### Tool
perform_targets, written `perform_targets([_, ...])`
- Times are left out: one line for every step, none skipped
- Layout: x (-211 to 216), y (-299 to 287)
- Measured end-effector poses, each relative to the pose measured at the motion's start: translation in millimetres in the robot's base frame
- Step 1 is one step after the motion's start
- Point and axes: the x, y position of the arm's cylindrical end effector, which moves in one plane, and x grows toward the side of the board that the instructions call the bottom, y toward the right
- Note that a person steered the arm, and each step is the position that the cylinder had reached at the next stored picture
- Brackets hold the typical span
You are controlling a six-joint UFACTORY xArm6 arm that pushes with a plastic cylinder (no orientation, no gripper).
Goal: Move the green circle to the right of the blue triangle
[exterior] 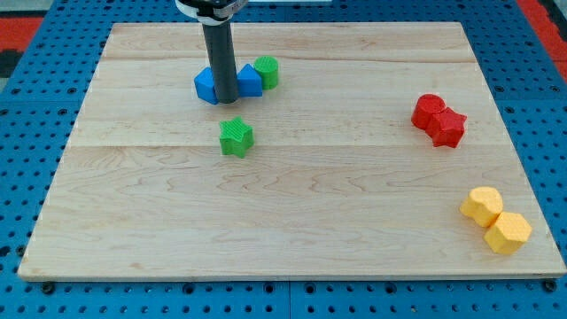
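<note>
Green circle (266, 71) sits just left of centre on the wooden board (354, 221), touching the blue triangle's (249, 81) right side.
No claw here: my tip (224, 99) hides the gap between the two blue blocks; rod top cut off.

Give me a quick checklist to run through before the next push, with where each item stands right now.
1. Green circle right of blue triangle: ok, it sits against the blue's right side.
2. My tip located: ok, at the blue blocks' near edge, rod hiding the gap between them.
3. Tip touching either blue block: cannot tell.
4. Blue is one block, not two: no, there are two, one on each side of the rod.
5. Green star clear of the tip: ok, it lies apart, toward the view's bottom.
6. Red blocks and yellow blocks out of the way: ok, far at the view's right.
</note>
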Motion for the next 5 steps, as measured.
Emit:
perform_targets([0.0, 0.0])
perform_targets([5.5, 5.4])
perform_targets([31.3, 42.9])
perform_targets([45.3, 80.5])
perform_targets([17.7, 135.4])
